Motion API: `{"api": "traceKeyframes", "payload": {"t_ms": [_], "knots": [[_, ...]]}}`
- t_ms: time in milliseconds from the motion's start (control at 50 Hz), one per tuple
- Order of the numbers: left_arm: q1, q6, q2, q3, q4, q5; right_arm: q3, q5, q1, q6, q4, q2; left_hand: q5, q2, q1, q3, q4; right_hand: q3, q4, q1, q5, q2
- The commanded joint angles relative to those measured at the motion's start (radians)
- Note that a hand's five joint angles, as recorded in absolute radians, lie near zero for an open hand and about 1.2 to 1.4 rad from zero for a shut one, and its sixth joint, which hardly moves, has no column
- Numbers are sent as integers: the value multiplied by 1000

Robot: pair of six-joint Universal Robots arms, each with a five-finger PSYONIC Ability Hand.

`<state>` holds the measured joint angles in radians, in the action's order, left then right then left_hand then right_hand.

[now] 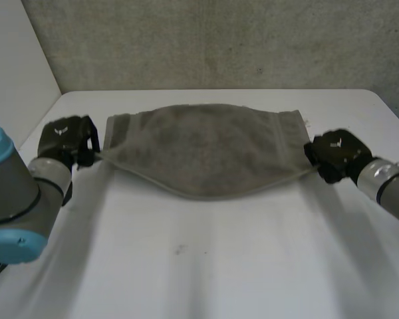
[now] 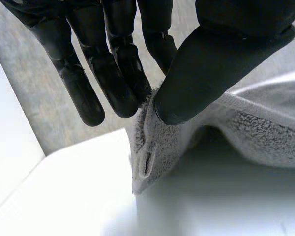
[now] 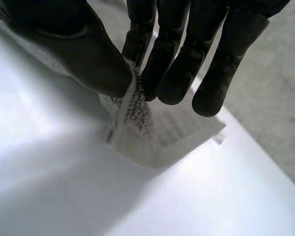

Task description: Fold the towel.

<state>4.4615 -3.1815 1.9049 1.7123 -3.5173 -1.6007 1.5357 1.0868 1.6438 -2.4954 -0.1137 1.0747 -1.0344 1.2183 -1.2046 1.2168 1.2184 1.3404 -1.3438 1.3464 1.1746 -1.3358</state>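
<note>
A grey-brown towel [image 1: 206,153] lies across the far half of the white table [image 1: 206,266], its near layer lifted and sagging in a curve between both hands. My left hand [image 1: 66,138] pinches the towel's left near corner [image 2: 147,142] between thumb [image 2: 206,69] and fingers [image 2: 118,78]. My right hand [image 1: 336,154] pinches the right near corner [image 3: 135,105] between thumb [image 3: 83,54] and fingers [image 3: 177,64]. Under the right hand another towel corner [image 3: 187,135] lies flat on the table.
A grey concrete wall [image 1: 219,40] stands behind the table's far edge. A white panel [image 1: 13,60] rises at the far left. The table's near half is bare white surface.
</note>
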Motion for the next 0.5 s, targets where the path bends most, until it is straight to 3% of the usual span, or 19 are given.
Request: {"api": "traceKeyframes", "payload": {"t_ms": [20,300,500], "knots": [[-2,-75,-117,102,17,1,115,4,-25,26,8,132,-187,178,-192,180,178,56,-52,50,47,-60],[-2,-98,-549,211,259,1,233,-2,-173,16,216,635,-187,178,-192,180,178,56,-52,50,47,-60],[2,-124,-563,197,299,16,213,1,-182,18,230,651,-187,178,-192,180,178,56,-52,50,47,-60]]}}
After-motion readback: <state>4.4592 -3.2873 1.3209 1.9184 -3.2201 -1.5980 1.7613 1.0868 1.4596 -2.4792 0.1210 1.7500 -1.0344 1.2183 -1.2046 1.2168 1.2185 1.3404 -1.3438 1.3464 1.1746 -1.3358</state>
